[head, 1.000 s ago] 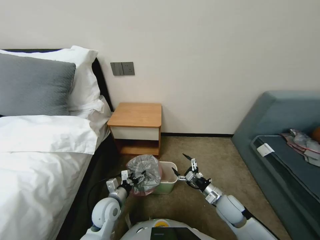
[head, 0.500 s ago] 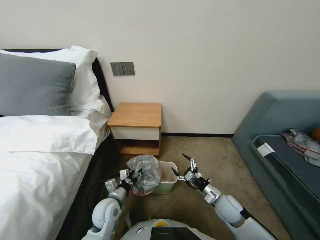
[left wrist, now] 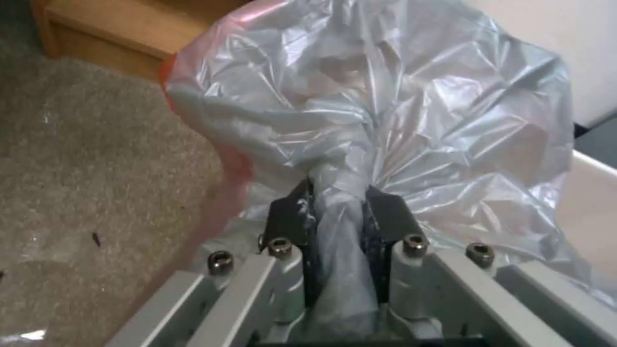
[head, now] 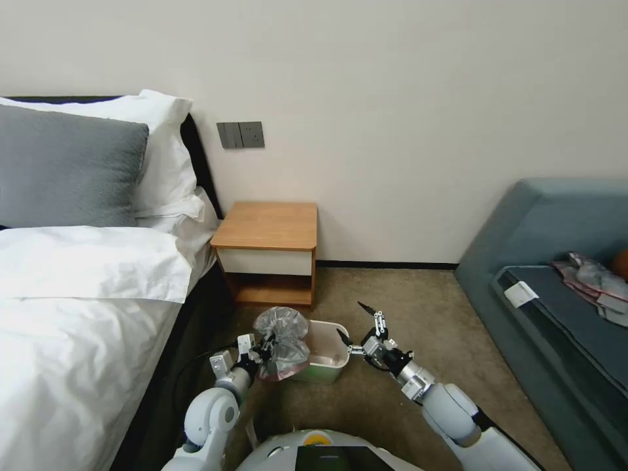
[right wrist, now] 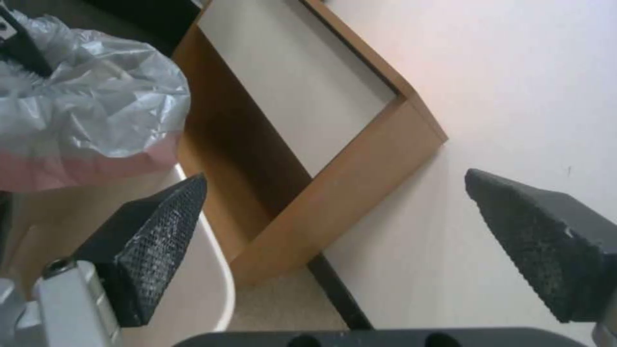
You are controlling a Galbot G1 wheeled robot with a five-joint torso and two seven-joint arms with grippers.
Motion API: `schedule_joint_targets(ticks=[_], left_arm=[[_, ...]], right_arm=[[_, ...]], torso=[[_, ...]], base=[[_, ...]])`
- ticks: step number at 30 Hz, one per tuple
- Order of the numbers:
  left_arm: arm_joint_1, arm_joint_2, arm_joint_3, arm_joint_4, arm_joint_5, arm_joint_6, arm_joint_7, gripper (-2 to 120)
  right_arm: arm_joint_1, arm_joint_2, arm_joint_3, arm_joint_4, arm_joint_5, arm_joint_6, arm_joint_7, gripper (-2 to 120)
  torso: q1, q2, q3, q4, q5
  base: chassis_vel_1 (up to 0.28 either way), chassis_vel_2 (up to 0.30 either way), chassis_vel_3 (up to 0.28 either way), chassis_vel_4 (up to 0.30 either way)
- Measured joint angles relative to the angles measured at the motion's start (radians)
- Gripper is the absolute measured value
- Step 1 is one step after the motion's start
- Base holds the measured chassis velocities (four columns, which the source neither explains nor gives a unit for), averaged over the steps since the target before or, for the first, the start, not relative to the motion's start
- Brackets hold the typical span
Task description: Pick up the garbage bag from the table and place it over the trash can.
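Our left gripper (head: 263, 354) is clamped tight on a bunched neck of the garbage bag (head: 282, 341), which billows just beyond the fingertips (left wrist: 289, 212) over the left edge of the trash can (head: 327, 366), likely so the bag can be spread over the rim. Our right gripper (head: 356, 327) sits just right of the can, spread wide, holding nothing, one fingertip (right wrist: 164, 217) near the rim, probably waiting to catch the bag's free edge. The table (head: 268, 226) stands behind the can, bare.

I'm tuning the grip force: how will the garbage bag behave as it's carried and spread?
Likely floppy: the garbage bag billows in crumpled folds from where the left gripper pinches it. Probably very light, since that one pinch holds it above the trash can. Its glossy film may slip.
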Motion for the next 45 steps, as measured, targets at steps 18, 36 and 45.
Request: schedule_joint_targets(ticks=[18, 36, 45], left_arm=[[0.018, 0.013, 0.035, 0.02, 0.082, -0.344, -0.006, 11], [0.037, 0.026, 0.045, 0.049, 0.099, -0.702, 0.183, 11], [0.046, 0.02, 0.038, 0.044, 0.085, -0.723, 0.22, 11]], right_arm=[[-0.001, 0.026, -0.071, 0.134, 0.31, -0.118, 0.056, 100], [0.269, 0.07, -0.359, 0.357, 1.136, -0.702, 0.277, 100], [0.404, 0.117, -0.394, 0.197, 1.179, -0.758, 0.32, 100]], torso=[[0.0, 0.0, 0.0, 0.0, -0.0002], [0.0, 0.0, 0.0, 0.0, -0.0003], [0.0, 0.0, 0.0, 0.0, -0.0002]], base=[[0.0, 0.0, 0.0, 0.0], [0.0, 0.0, 0.0, 0.0], [0.0, 0.0, 0.0, 0.0]])
